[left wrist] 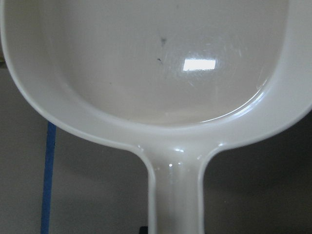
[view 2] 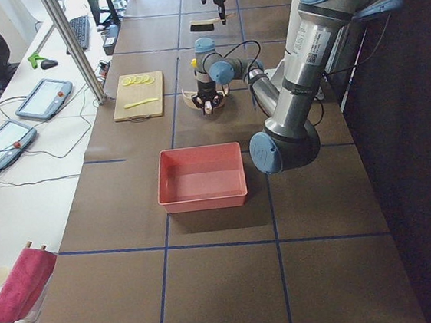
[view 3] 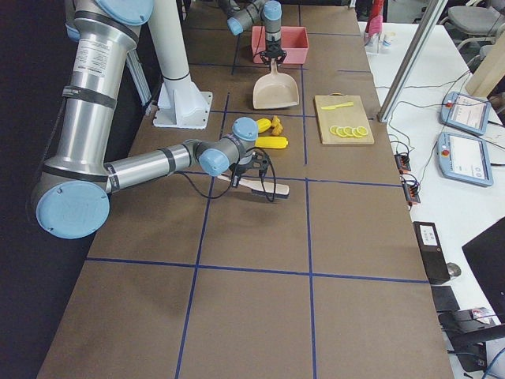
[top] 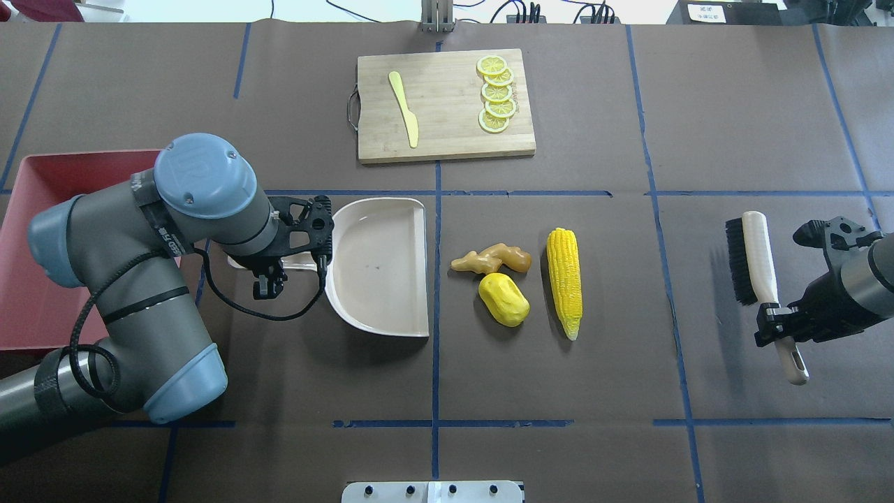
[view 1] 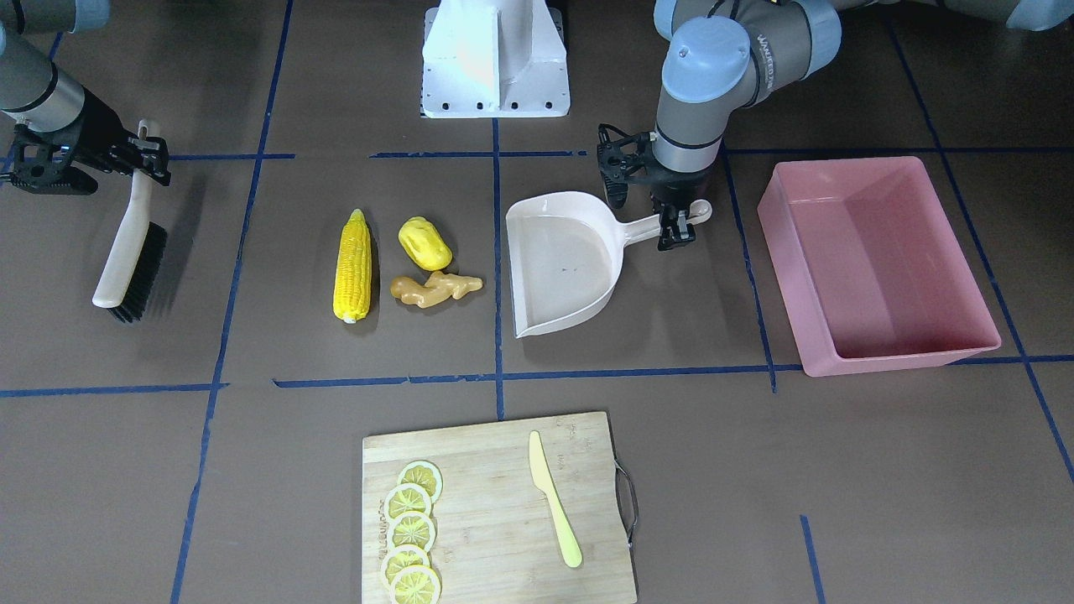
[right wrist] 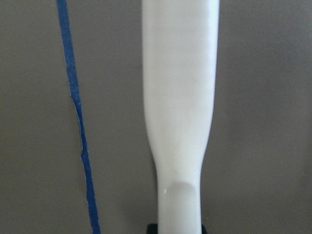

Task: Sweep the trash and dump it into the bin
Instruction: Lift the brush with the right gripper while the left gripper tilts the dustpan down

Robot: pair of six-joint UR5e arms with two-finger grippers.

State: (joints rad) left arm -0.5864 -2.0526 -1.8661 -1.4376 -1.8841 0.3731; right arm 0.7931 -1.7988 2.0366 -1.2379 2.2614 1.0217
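Grips the dustpan (view 1: 562, 268) by its handle in the left claw (view 1: 678, 225), with jaws narrowed onto it and the pan's open lip turned toward the trash. Grips the brush (view 1: 126, 252) by its handle in the right claw (view 1: 144, 156), likewise closed round it. Finds the corn (view 1: 352, 266), yellow piece (view 1: 425, 243) and ginger (view 1: 435, 288) loose on the tabletop (view 1: 671, 470), between brush and dustpan, nearer the pan, not in it. Shows the bin (view 1: 881, 277) beyond the dustpan, holding no trash. Looks like tools in hand, sweep not yet begun. Calls next for carrying the brush across behind the corn, bristles down, then pushing all three toward the lip while pinning the pan flat.
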